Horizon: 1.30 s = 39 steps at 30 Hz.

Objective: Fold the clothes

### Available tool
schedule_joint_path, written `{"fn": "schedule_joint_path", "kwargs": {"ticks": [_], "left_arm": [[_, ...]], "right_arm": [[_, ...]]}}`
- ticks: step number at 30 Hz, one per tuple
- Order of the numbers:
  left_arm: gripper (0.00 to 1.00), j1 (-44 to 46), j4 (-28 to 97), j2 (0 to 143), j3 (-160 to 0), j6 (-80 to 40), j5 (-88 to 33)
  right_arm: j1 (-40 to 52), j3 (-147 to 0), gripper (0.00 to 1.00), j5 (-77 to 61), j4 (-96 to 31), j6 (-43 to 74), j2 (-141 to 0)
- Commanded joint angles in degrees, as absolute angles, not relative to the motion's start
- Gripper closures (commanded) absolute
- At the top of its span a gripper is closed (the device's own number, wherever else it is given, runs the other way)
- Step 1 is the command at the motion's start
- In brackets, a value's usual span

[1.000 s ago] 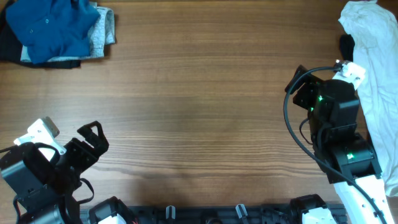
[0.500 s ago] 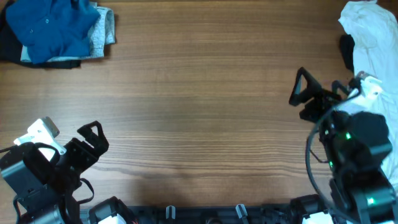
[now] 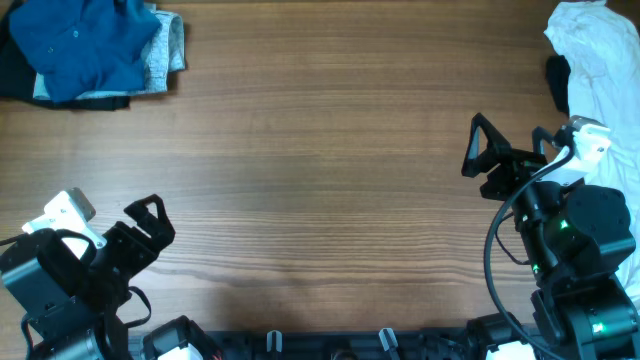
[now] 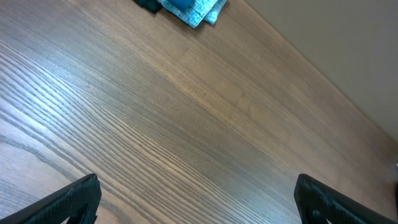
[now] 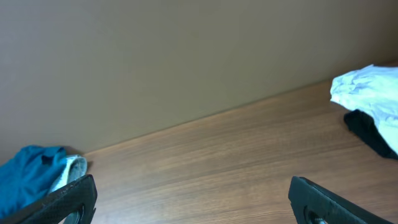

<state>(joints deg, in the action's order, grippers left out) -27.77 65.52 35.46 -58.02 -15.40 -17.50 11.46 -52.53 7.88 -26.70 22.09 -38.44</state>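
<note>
Both jaws wide apart, nothing held. Left gripper (image 3: 152,218) and right gripper (image 3: 478,148) hover over bare table (image 3: 320,150).

The blue top (image 3: 85,45) sits in the far corner, straight ahead of the left gripper and slightly to its left. From the right gripper it's well across the table, far left and ahead, so the left arm is clearly nearer.

It's bunched in a heap and overlaps a pale denim piece (image 3: 168,45) on its right, with dark cloth (image 3: 15,82) under its left edge. The heap runs a bit wider side to side than front to back. I can't read the true sleeve or hem axis while it's crumpled.

The white garment (image 3: 600,60) lies ahead-right of the right gripper. It isn't the target.

My read: folding not started. Left arm reaches forward and drags the top to mid-table, where both arms can spread it.
</note>
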Motion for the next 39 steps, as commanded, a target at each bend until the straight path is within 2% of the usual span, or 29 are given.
{"fn": "schedule_joint_path", "kwargs": {"ticks": [1,8,18,21,39], "left_arm": [[0.00,-27.7,65.3,35.7,-57.8,-15.9,-18.0],[0.00,-27.7,65.4,35.7,-57.8,-15.9,-18.0],[0.00,-27.7,65.3,35.7,-57.8,-15.9,-18.0],[0.00,-27.7,65.4,35.7,-57.8,-15.9,-18.0],[0.00,-27.7,65.3,35.7,-57.8,-15.9,-18.0]], "right_arm": [[11.3,-52.4,0.00,7.0,-26.3,18.0,-38.3],[11.3,-45.5,0.00,7.7,-22.0,17.5,-35.3],[11.3,-12.7,0.00,3.9,12.7,16.5,-22.2],[11.3,-6.7,0.00,4.0,19.1,16.5,-19.5],[5.8,-0.3,0.00,1.8,20.5,16.7,-14.7]]}}
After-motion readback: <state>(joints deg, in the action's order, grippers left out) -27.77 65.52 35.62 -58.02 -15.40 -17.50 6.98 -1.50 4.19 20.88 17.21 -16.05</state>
